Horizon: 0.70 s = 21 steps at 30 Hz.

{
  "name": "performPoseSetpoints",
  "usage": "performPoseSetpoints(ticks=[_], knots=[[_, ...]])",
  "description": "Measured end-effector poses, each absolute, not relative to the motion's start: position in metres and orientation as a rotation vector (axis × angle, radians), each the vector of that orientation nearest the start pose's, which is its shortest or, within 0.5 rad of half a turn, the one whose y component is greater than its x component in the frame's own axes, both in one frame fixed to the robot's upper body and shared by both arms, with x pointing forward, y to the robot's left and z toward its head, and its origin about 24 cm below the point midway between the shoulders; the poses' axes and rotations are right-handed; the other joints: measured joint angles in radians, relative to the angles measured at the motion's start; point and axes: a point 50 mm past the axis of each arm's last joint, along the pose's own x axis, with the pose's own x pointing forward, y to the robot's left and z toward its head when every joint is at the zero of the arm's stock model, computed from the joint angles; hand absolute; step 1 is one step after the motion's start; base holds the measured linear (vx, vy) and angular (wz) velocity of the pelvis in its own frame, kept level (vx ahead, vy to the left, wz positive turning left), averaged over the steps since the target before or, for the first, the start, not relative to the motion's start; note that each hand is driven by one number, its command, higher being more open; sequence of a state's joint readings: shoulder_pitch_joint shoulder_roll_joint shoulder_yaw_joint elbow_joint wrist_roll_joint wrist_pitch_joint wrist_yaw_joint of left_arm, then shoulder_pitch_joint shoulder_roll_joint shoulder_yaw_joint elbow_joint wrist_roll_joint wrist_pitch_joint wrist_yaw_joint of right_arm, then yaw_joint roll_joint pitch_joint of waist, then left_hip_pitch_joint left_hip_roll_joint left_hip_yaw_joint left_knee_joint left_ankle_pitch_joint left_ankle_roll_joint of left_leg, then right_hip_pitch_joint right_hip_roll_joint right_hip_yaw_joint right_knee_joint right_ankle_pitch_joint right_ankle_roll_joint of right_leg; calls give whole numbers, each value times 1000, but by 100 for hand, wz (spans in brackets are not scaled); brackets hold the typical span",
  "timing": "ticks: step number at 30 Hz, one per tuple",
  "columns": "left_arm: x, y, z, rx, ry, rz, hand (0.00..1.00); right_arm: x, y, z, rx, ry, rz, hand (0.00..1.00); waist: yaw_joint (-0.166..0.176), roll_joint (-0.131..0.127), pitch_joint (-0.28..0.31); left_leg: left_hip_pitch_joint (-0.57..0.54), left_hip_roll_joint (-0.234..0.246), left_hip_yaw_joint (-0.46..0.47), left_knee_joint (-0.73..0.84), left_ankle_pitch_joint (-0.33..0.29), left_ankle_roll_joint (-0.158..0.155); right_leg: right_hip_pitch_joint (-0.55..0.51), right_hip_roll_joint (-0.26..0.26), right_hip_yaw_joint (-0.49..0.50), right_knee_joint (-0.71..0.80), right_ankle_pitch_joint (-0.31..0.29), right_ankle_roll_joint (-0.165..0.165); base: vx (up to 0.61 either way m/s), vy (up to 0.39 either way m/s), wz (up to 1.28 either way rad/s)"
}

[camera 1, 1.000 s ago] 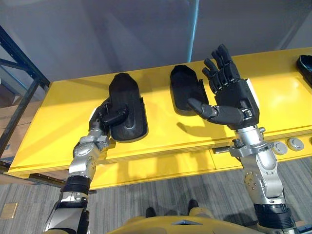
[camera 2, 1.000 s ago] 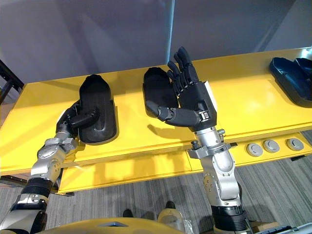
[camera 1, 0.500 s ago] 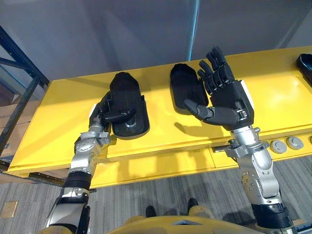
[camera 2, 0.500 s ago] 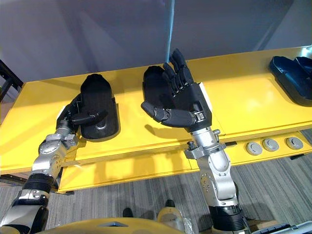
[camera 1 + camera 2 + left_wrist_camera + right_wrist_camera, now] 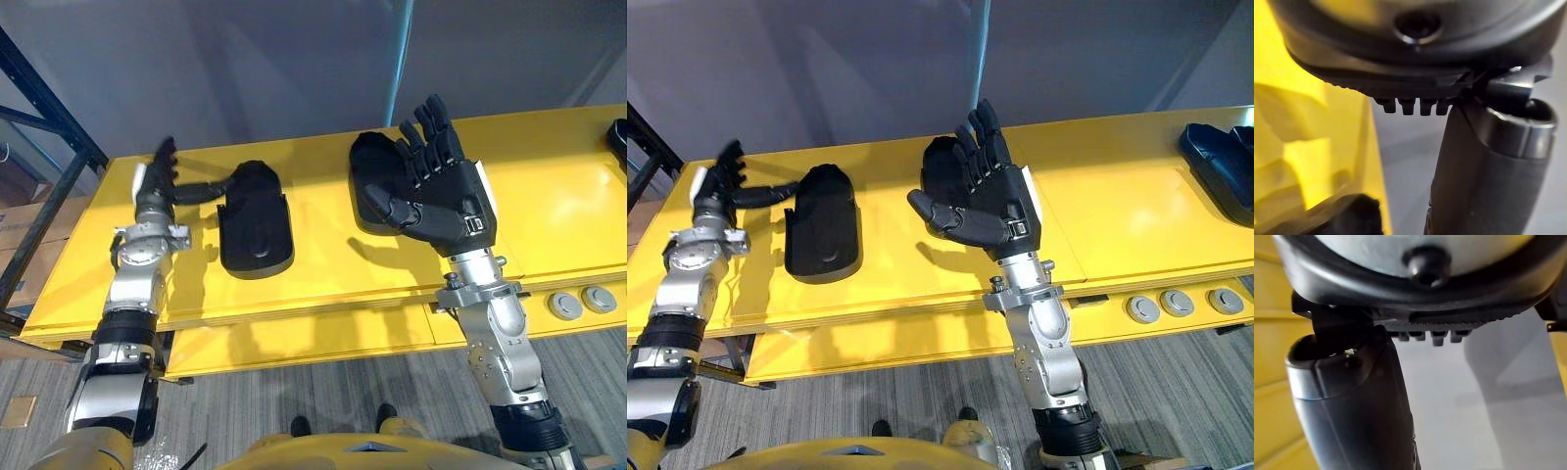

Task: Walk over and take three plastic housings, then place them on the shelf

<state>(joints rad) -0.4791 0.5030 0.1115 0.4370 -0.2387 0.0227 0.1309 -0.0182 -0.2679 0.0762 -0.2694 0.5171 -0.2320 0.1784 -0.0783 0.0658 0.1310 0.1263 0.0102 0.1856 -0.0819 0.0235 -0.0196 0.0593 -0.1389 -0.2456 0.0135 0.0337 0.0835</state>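
Two black plastic housings lie on the yellow table (image 5: 323, 269). The left housing (image 5: 255, 230) rests flat, and my left hand (image 5: 155, 191) is raised just to its left, open, thumb stretched toward it without touching. The second housing (image 5: 372, 181) lies partly behind my right hand (image 5: 446, 201), which hovers over its right side with fingers straight, open and holding nothing. A third dark housing (image 5: 1220, 166) sits at the table's far right edge. In the left wrist view the thumb (image 5: 1488, 171) stands free beside the housing's edge (image 5: 1347, 215).
Round grey buttons (image 5: 563, 304) sit in the table's front ledge at the right. A dark blue rack frame (image 5: 49, 108) stands at the far left. A grey wall runs behind the table. Grey carpet lies below.
My left hand has let go of the left housing and lifted away to the left, now open. My right hand has stayed at the same height over the second housing.
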Motion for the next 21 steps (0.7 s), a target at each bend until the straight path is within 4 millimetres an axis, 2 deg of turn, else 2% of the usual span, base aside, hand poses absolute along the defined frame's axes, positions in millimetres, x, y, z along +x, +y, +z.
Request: performPoseSetpoints(ticks=[4,8,9,10,11,12,14,15,16,21], knots=[[330,267,162,121,-317,261,100,240,-162,133,237,-505,326,100,1,-1,-1,0,0,0,0,-1,-1,1,1,0,-2,1,-1,0,0,0],[316,254,199,59,-538,218,100,239,-161,133,247,-515,318,100,2,-2,-2,0,1,1,0,-1,-1,2,1,-1,-5,2,-1,0,0,0],[301,251,212,2,-658,222,100,239,-161,132,258,-512,306,100,0,-1,-4,0,1,1,0,-1,-2,5,2,-2,-14,7,-2,0,0,0],[293,250,215,-22,-709,230,100,239,-162,131,265,-511,295,100,0,-1,-5,-1,1,1,0,-2,-2,8,2,-2,-21,9,-1,0,0,0],[277,249,218,-68,-791,251,100,238,-164,129,278,-506,267,100,0,0,-10,-2,1,-1,0,-3,-4,16,3,-8,-34,13,-1,5,-9,9],[258,248,214,-110,-853,281,100,236,-167,125,268,-493,232,100,3,3,-21,-4,1,-7,-1,-4,-5,22,3,-16,-42,14,-1,6,-11,14],[235,247,205,-139,-888,325,100,233,-172,121,246,-476,188,100,9,6,-28,-2,1,-20,-1,-6,-7,35,4,-27,-53,14,0,19,-13,17],[218,246,195,-142,-892,363,100,231,-176,118,223,-468,153,100,26,9,-32,-3,2,-24,-1,-6,-8,38,6,-33,-57,14,0,15,-14,11],[179,259,157,-120,-753,466,100,233,-180,118,192,-462,96,100,75,-53,-93,-16,0,-70,-5,-12,-15,64,3,-94,-71,12,-1,0,-8,4],[179,259,156,-124,-750,469,100,233,-180,118,192,-462,96,100,75,-52,-93,-16,-1,-71,-5,-10,-12,64,3,-95,-71,12,-2,0,0,0]])
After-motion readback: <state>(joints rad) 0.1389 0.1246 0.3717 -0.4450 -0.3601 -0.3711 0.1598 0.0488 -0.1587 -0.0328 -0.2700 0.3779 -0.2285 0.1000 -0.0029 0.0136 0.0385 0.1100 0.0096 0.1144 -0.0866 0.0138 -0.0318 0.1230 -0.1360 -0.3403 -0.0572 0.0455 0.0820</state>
